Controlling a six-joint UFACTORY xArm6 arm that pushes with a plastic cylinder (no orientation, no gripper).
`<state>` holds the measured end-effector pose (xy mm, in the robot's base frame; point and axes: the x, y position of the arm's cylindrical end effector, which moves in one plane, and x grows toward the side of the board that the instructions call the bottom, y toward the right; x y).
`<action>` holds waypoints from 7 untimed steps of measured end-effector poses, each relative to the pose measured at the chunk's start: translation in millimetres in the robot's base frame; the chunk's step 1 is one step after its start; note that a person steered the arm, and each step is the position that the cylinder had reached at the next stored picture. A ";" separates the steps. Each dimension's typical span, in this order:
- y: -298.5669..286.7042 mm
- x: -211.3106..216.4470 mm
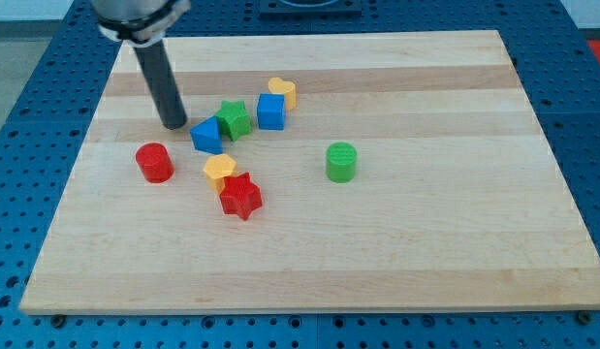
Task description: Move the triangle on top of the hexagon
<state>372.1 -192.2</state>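
The blue triangle block [206,136] lies left of the board's middle, touching the green star [235,119] on its right. The yellow hexagon [219,170] lies just below the triangle, with a small gap between them, and touches the red star [240,197] below it. My tip [173,125] is on the board just left of the blue triangle, close to it; I cannot tell whether they touch.
A blue cube [270,111] and a yellow heart [282,92] sit right of the green star. A red cylinder [154,162] is at the left, below my tip. A green cylinder [341,161] stands alone at the right. The wooden board [426,252] lies on a blue perforated table.
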 end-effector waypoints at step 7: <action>15.5 115.0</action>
